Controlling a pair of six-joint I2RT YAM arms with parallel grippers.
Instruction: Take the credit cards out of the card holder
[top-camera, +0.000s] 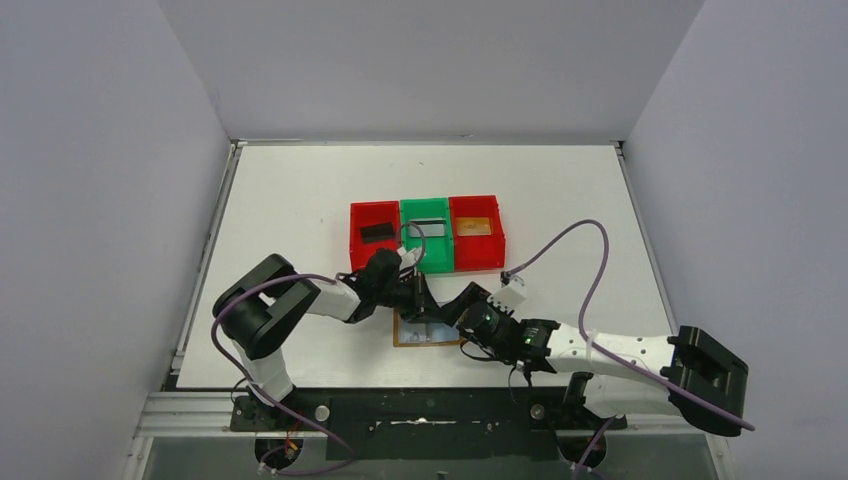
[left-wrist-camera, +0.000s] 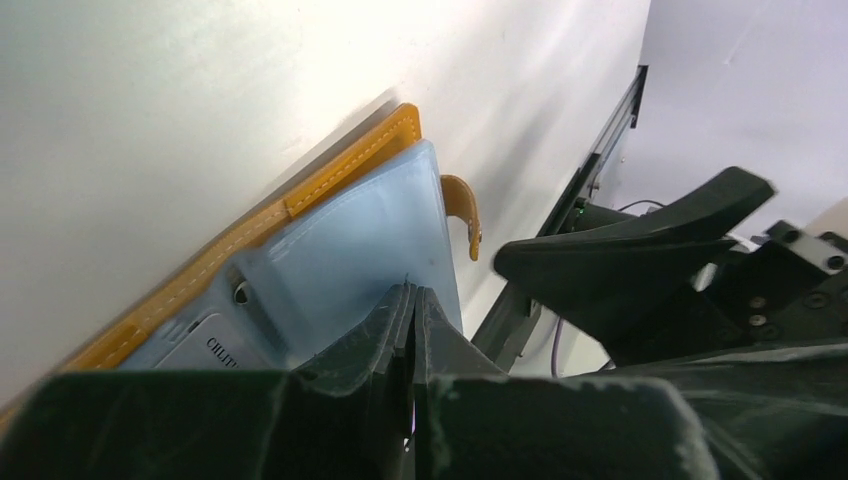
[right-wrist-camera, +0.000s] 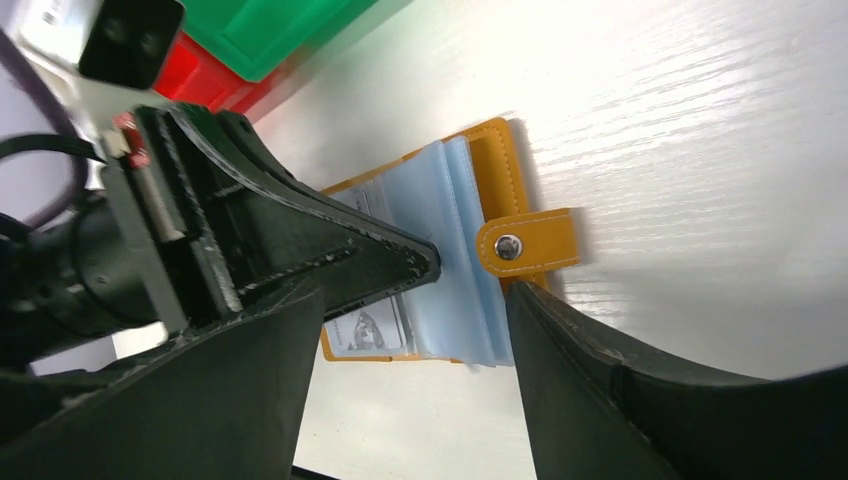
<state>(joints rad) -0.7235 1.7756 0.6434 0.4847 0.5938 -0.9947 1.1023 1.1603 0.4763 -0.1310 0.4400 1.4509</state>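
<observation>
1. I see the card holder (top-camera: 424, 331) lying open and flat on the table (top-camera: 300, 190), close to the near edge and about midway along it, just in front of the two arm bases.
2. It is a small book-style wallet. The cover is orange-tan with pale stitching along the border, and inside are pale blue-grey translucent sleeves. A short strap with a metal snap (right-wrist-camera: 509, 246) sticks out from one side.
3. A white printed card (right-wrist-camera: 368, 326) shows inside one sleeve; I cannot read its print.
4. The left gripper (left-wrist-camera: 413, 300) has its fingers pressed together, with the tips down on the blue-grey sleeve. I cannot tell whether anything is pinched between them.
5. The right gripper (right-wrist-camera: 415, 305) has its fingers spread apart over the holder. One finger is just beside the strap and the other is on the card side.
6. Farther back, near the middle of the table, three bins touch in a row: a red bin (top-camera: 358, 245), a green bin (top-camera: 424, 262) and a second red bin (top-camera: 478, 252).
</observation>
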